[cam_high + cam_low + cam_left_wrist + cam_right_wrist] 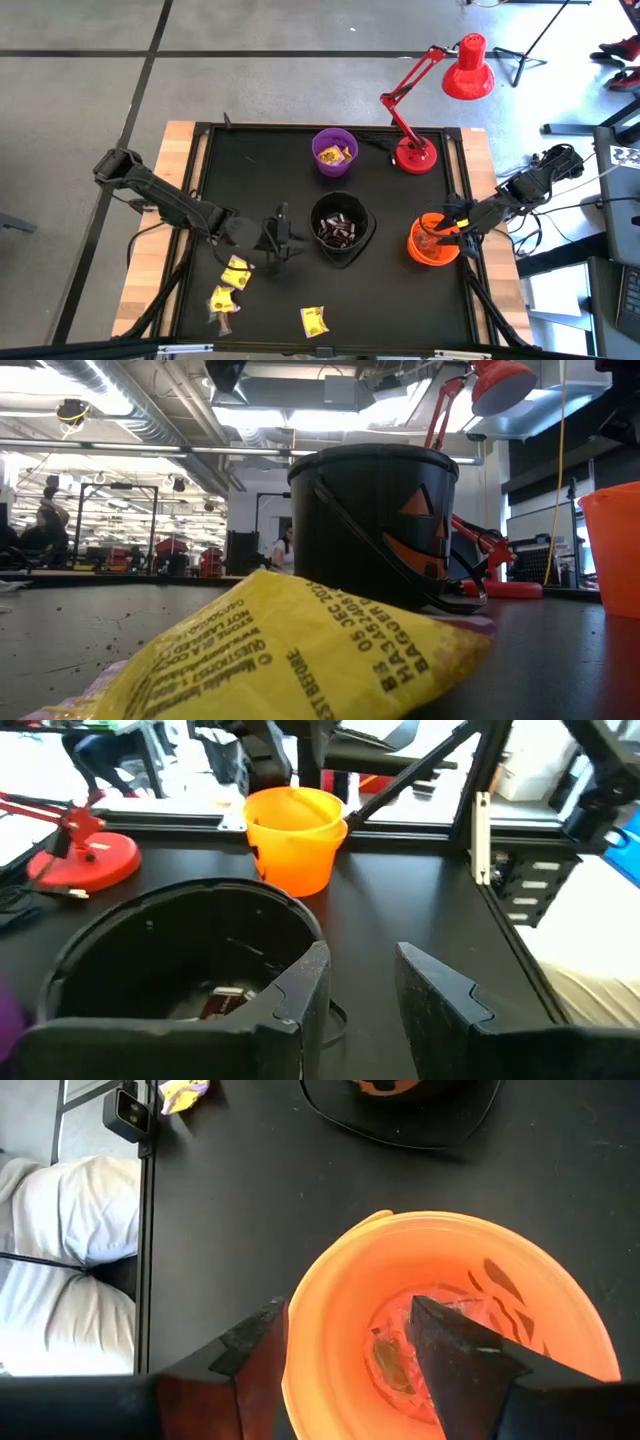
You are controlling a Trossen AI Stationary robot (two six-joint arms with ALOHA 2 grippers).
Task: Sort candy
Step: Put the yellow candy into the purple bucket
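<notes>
Yellow candy pieces [235, 272] [222, 298] [315, 320] lie flat on the black mat near its front edge; one [280, 650] fills the low view. The purple bowl [335, 152] holds yellow candy, the black bowl [340, 230] dark pieces [225, 1002], and the orange bowl [433, 242] a reddish piece [392, 1362]. My left gripper [360, 992] stands open and empty just left of the black bowl [170, 960]. My right gripper [350, 1345] hovers open above the orange bowl [450, 1290]; in its wrist view one finger shows over the bowl's inside and the other outside the rim.
A red desk lamp [415, 152] stands at the mat's far right, its head [468, 70] beyond the table. The black bowl's handle lies on the mat around its base [345, 258]. Metal frame rails run along the mat's edges [480, 830].
</notes>
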